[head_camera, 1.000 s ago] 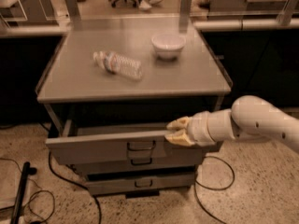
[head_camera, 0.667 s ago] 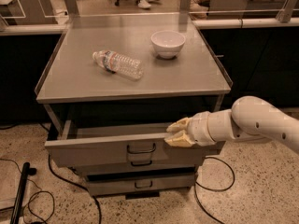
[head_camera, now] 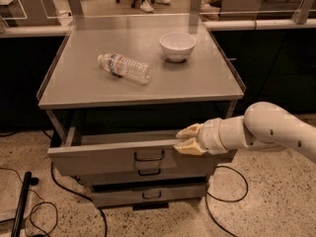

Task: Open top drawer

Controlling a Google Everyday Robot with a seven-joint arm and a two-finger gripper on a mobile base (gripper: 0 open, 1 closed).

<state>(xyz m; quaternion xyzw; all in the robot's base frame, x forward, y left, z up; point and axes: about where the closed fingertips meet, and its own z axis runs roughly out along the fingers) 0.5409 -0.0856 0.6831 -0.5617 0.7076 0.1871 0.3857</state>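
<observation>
- Far left, on the speckled floor: black cables (head_camera: 64,191).
- Beneath the tabletop (head_camera: 197,85): top drawer (head_camera: 98,158), pulled partway out, with its dark handle (head_camera: 149,155) mid-front. It is out about as far as a second earlier.
- On the tabletop, left of centre: clear bottle (head_camera: 124,68) lying on its side. To its right and apart from it is a white bowl (head_camera: 177,46), upright. Neither has moved.
- At the drawer's right front rim: gripper (head_camera: 177,140), fingers (head_camera: 190,130) opening over the rim, placed as before.
- Far right: white arm (head_camera: 276,127).
</observation>
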